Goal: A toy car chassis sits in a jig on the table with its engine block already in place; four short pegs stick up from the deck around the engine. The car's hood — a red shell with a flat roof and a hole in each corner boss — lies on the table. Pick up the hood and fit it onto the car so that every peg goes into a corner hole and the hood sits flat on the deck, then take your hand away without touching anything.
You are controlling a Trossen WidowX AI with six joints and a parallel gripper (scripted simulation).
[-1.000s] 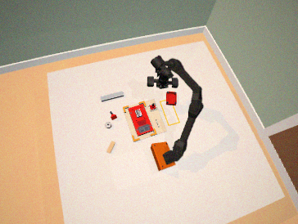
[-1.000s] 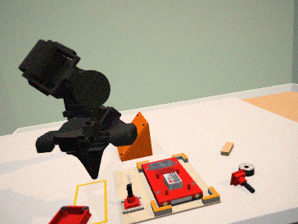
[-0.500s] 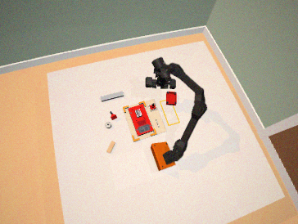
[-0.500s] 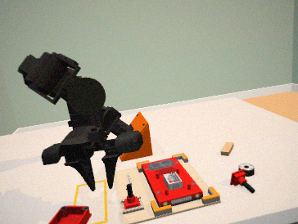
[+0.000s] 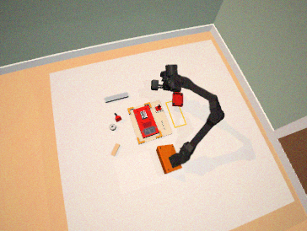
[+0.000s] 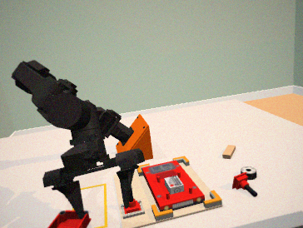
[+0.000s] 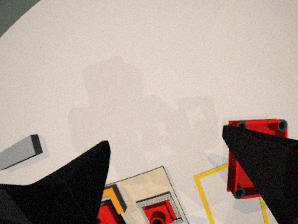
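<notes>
The red hood (image 5: 177,99) (image 6: 68,220) (image 7: 261,129) lies on the table with its hollow side and corner bosses facing up. My gripper (image 5: 165,87) (image 6: 106,208) (image 7: 168,139) is spread wide with nothing between its fingers. In the wrist view one finger overlaps the hood and hides its middle; I cannot tell whether they touch. The red chassis (image 5: 148,125) (image 6: 158,192) sits in the jig (image 5: 166,126) (image 7: 145,185) with the grey engine block (image 5: 143,114) (image 6: 175,184) on its deck. Short red pegs stand around the engine.
A small red post piece (image 5: 158,108) (image 7: 159,215) sits in a square holder on the board. A yellow outline (image 5: 169,115) (image 6: 106,204) is beside the jig. A grey bar (image 5: 116,97), red-and-black piece (image 6: 240,181), white ring (image 6: 249,171), wooden block (image 6: 229,151) and orange base (image 6: 143,139) stand around.
</notes>
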